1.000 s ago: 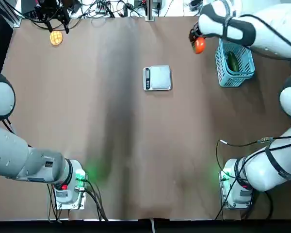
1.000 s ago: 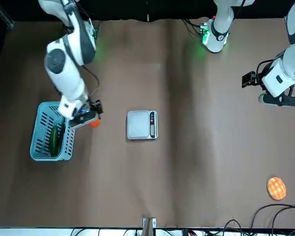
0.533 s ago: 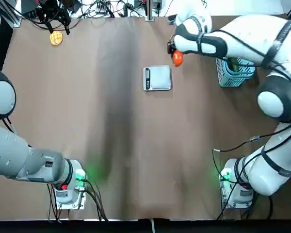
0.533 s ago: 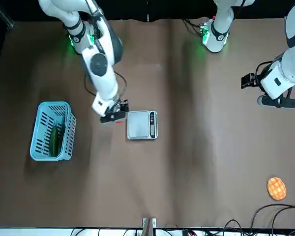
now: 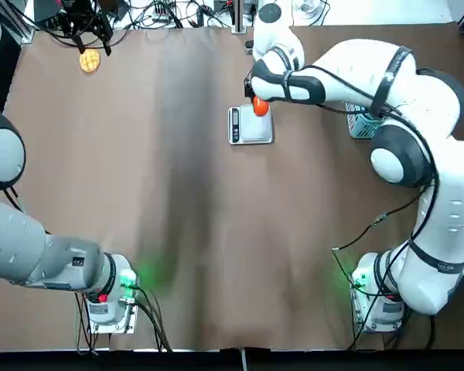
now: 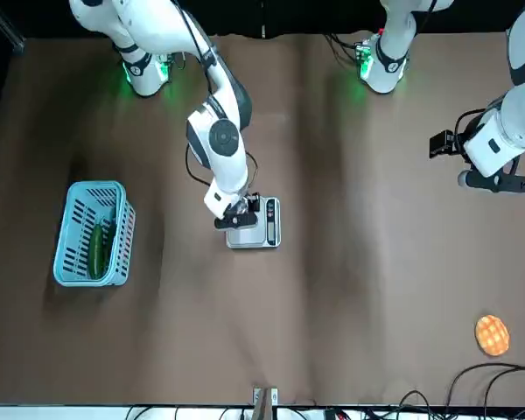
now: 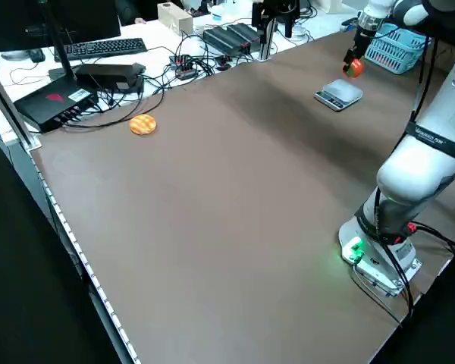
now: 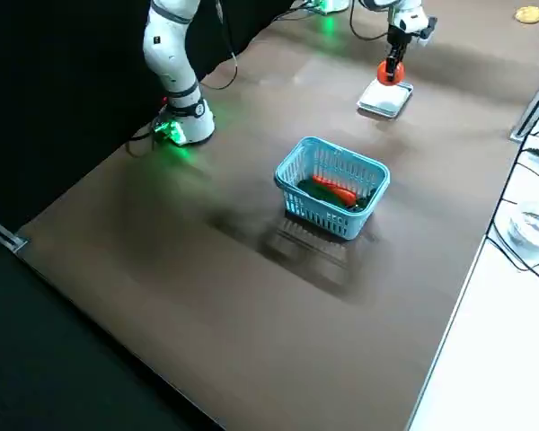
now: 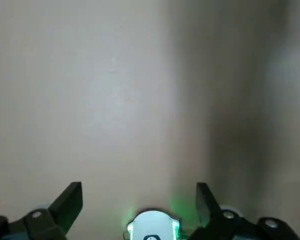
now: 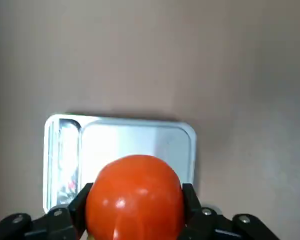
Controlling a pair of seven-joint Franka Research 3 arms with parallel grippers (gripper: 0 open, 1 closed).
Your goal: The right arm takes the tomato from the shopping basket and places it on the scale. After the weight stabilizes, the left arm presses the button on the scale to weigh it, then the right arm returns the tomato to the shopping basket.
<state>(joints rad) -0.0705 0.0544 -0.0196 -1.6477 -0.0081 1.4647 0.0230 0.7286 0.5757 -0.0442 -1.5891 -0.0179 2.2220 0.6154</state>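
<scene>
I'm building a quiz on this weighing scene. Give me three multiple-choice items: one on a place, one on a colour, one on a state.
1. Where is the tomato?
A. in the shopping basket
B. above the scale
C. beside the waffle disc

2. What colour is the shopping basket?
A. light blue
B. red
C. black

3. What is the right gripper doing?
A. hanging open and empty
B. pressing the button
C. gripping the tomato

Answers: 1 B, the scale lies just beneath it. 2 A, its lattice walls are light blue. 3 C, a finger sits on each side of the fruit.

The tomato [image 10: 134, 195] has smooth, glossy skin; the scale [image 10: 140, 141] has a brushed-metal platform. The shopping basket [image 8: 332, 188] is lattice plastic, and the tabletop [image 5: 178, 209] is matt brown.
</scene>
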